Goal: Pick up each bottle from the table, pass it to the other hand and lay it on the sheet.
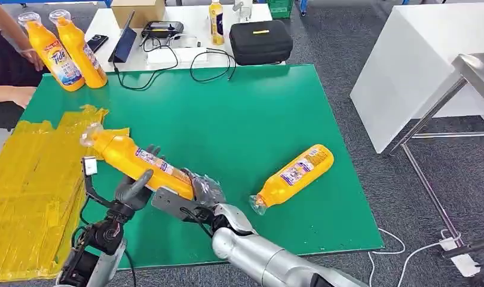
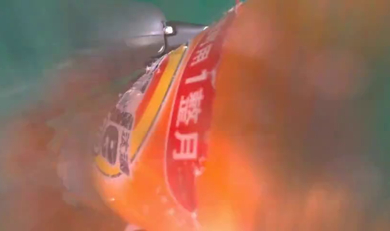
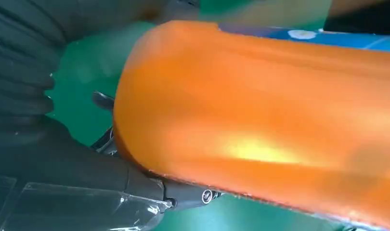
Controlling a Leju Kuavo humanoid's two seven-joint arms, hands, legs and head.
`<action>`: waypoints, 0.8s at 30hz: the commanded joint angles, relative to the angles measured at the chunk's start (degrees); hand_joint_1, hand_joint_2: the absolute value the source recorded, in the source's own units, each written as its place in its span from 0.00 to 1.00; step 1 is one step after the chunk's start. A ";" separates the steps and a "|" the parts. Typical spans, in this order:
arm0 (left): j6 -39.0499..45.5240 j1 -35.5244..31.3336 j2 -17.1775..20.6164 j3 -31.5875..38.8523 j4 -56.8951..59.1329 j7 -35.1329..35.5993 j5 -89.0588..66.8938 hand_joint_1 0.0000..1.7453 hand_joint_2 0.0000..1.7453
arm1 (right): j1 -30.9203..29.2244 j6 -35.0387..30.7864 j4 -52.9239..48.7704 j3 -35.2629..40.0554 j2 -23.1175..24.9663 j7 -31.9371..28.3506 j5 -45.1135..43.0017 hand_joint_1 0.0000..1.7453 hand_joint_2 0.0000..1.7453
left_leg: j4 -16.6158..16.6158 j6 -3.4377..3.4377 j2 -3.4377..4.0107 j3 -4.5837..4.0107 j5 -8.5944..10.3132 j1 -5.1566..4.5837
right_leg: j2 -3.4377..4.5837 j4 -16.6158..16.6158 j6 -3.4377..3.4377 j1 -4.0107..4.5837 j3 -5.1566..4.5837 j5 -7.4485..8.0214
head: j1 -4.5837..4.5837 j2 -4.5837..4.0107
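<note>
The right hand (image 1: 195, 194) grips the base end of an orange plastic detergent bottle with a printed label (image 1: 138, 158), held in the air low over the table, its clear cap pointing toward ten o'clock. The left hand (image 1: 132, 191) is open around the same bottle at mid-body, thumb in front and dark fingers showing behind it. Both hands are at it, so this looks like the handover itself, right to left.

At nine o'clock from the hands lies the crinkled yellow plastic sheet (image 1: 30, 185), bare of bottles where it shows. At three o'clock a second orange bottle (image 1: 294, 176) lies on its side on the green table mat (image 1: 239, 119), untouched. At eleven o'clock two more orange bottles (image 1: 69, 51) stand upright beside a person's hand (image 1: 31, 58).

Nothing is delivered yet as far as shown: this bottle awaits laying down.
</note>
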 commanded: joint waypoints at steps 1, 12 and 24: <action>0.30 -2.95 0.13 -3.48 0.41 0.49 -0.19 0.00 1.00 | -2.56 0.15 -0.38 6.62 -1.20 0.00 -1.63 1.00 1.00 | 0.02 -0.07 -0.11 -0.01 0.01 0.06 | -0.17 -0.02 -0.04 0.06 0.05 -0.02 | 0.00 0.00; 0.51 -2.62 -0.90 -3.79 -1.08 -0.91 0.46 0.93 1.00 | -3.86 -0.65 -0.65 9.65 -1.20 0.66 -4.17 1.00 1.00 | 0.01 -0.12 -0.11 0.07 -0.01 0.11 | -0.21 -0.05 -0.08 0.11 0.16 -0.04 | 0.02 0.00; 0.70 -2.26 -1.27 -3.50 -1.93 -1.33 0.56 1.00 1.00 | -3.96 -0.99 0.28 9.46 -1.20 0.19 -4.52 1.00 1.00 | 0.00 -0.06 -0.10 -0.01 0.02 0.05 | -0.16 -0.03 -0.03 0.06 0.05 -0.01 | 0.00 0.00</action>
